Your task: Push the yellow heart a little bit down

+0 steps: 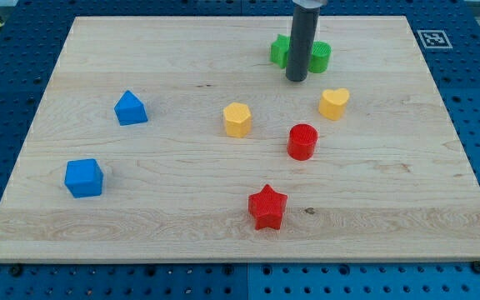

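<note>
The small yellow heart-shaped block [334,102] lies on our pale wooden tabletop [182,208] in its right half, nearer the top edge than the bottom and well in from the right edge. Our dark rod comes down from the top edge, and my tip [297,79] rests on the wood up and to the left of the yellow heart, near it but apart. We carry no claw, so there is nothing released or clenched to report. Behind the rod, near the top edge, sit two green blocks: one [281,51] peeks out on its left and a ribbed green round one [320,57] on its right. Below the heart stands a red cylinder block [302,141], and left of it a yellow hexagonal block [237,119]. A red star block [267,207] lies near the bottom edge. Toward the left edge sit a blue house-shaped block [130,108] and a blue cube [83,177].
</note>
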Motion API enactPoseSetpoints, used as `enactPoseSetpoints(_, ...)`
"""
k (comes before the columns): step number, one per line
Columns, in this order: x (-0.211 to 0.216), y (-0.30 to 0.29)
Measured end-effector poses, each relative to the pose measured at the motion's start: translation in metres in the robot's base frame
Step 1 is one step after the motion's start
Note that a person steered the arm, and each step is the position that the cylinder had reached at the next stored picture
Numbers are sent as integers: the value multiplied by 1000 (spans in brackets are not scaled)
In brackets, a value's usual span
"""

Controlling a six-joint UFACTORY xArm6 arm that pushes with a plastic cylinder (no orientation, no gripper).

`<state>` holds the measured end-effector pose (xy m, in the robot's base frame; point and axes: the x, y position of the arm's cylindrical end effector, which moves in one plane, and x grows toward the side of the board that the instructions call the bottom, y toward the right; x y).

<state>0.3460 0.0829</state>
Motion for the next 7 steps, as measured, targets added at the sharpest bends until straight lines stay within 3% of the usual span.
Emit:
enactPoseSetpoints(2, 5, 5)
enactPoseSetpoints(4, 11, 67)
enactPoseSetpoints(5, 40, 76)
enactPoseSetpoints(7, 48, 58)
